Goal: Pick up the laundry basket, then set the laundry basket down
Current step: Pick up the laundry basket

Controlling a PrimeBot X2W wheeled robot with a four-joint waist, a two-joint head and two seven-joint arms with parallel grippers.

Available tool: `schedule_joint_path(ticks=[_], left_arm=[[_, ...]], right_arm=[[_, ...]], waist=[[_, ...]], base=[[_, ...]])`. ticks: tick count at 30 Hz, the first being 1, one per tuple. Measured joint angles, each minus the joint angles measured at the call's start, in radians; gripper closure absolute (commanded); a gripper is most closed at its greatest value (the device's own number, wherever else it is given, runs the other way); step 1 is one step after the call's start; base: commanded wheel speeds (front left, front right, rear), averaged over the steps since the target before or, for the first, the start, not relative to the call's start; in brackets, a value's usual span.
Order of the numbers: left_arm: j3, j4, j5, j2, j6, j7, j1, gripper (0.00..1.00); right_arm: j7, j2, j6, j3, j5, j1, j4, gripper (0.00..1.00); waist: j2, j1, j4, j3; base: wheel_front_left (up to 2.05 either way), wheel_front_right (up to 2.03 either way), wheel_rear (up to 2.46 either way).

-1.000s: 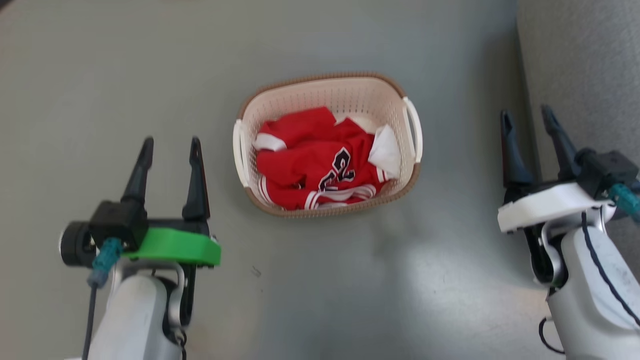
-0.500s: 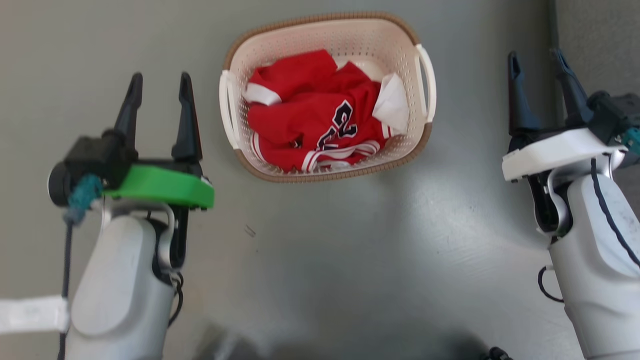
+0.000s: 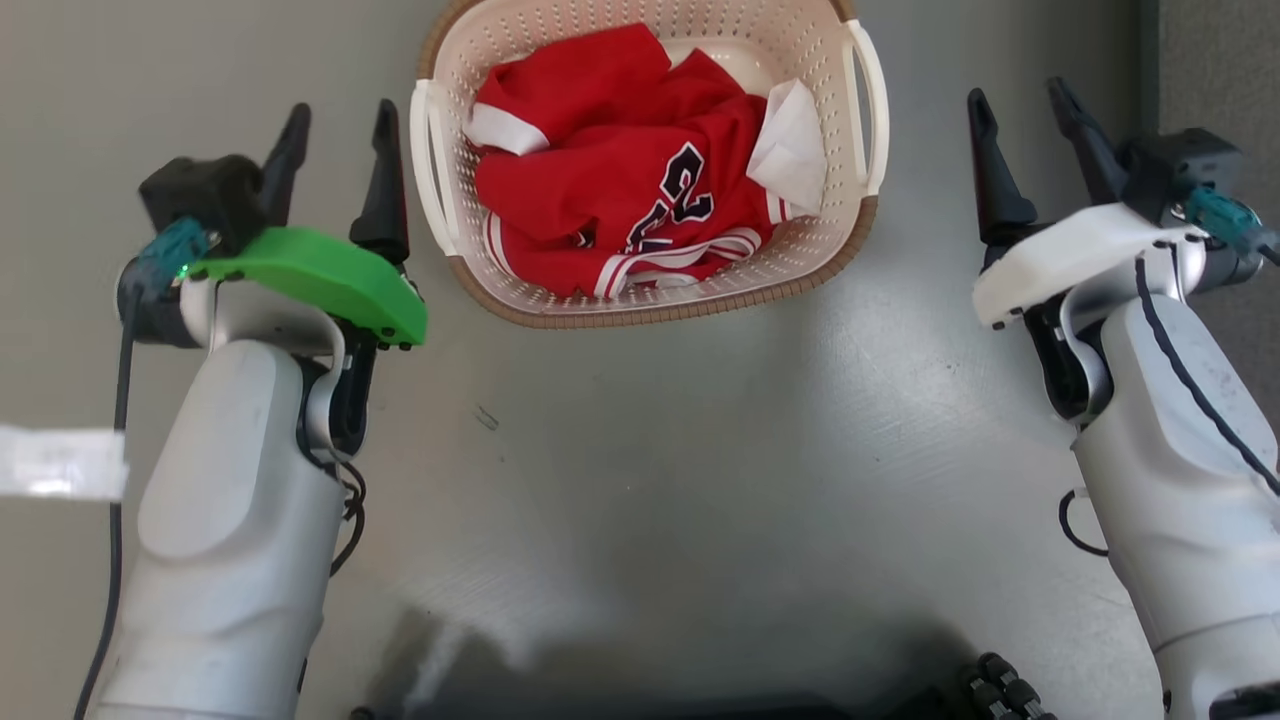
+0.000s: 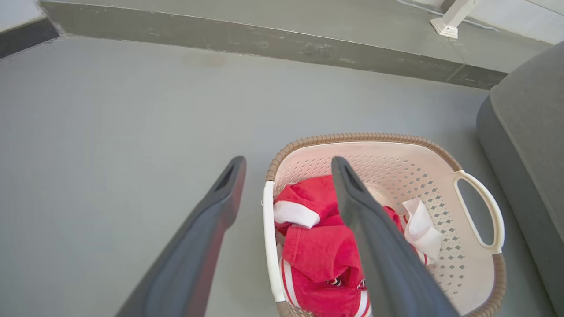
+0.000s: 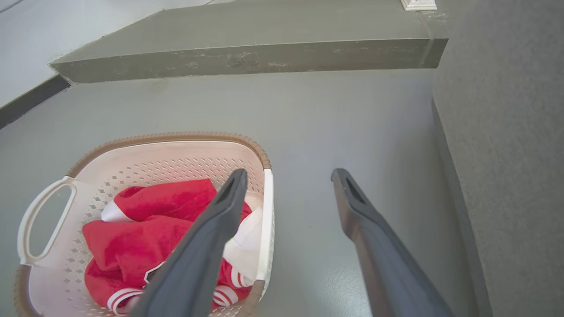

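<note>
The laundry basket (image 3: pixel 660 312) sits on the grey floor, cream and perforated with a brown rim, and holds a crumpled red jersey (image 3: pixel 620 170). My left gripper (image 3: pixel 341 110) is open beside the basket's left handle (image 3: pixel 428 170), its inner finger close to the handle. My right gripper (image 3: pixel 1016 92) is open a short way off the right handle (image 3: pixel 872 120). In the left wrist view the left gripper (image 4: pixel 288 160) frames the near handle (image 4: pixel 267 246) of the basket (image 4: pixel 396 163). The right gripper (image 5: pixel 288 174) frames the other handle (image 5: pixel 266 229) of the basket (image 5: pixel 145 163). I cannot tell how high either gripper is above its handle.
A grey upholstered seat (image 3: pixel 1220 60) stands close on the right, next to my right gripper (image 5: pixel 506 132). Beyond the basket runs a low raised step (image 4: pixel 264 42). A white strip (image 3: pixel 60 462) shows at the left. The robot's dark base (image 3: pixel 700 700) shows at the bottom.
The head camera has tilted, so the basket sits higher in the picture. Both grippers have come down on either side of the basket, still open.
</note>
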Motion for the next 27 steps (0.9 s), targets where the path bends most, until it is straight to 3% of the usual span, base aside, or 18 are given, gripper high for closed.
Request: schedule_joint_path(ticks=[9, 27], left_arm=[[-0.02, 0.143, -0.044, -0.006, -0.039, 0.095, -0.09, 0.0], [-0.033, 0.359, -0.092, -0.013, -0.068, 0.228, -0.27, 0.0]], right_arm=[[0.037, 0.009, 0.015, 0.027, 0.0, -0.095, 0.122, 0.0], [0.083, 0.045, 0.032, 0.085, 0.0, -0.253, 0.321, 0.0]], waist=[[0.0, 0.0, -0.005, 0.049], [0.0, 0.0, -0.029, 0.144]], base=[[0.0, 0.0, 0.0], [0.0, 0.0, 0.0]])
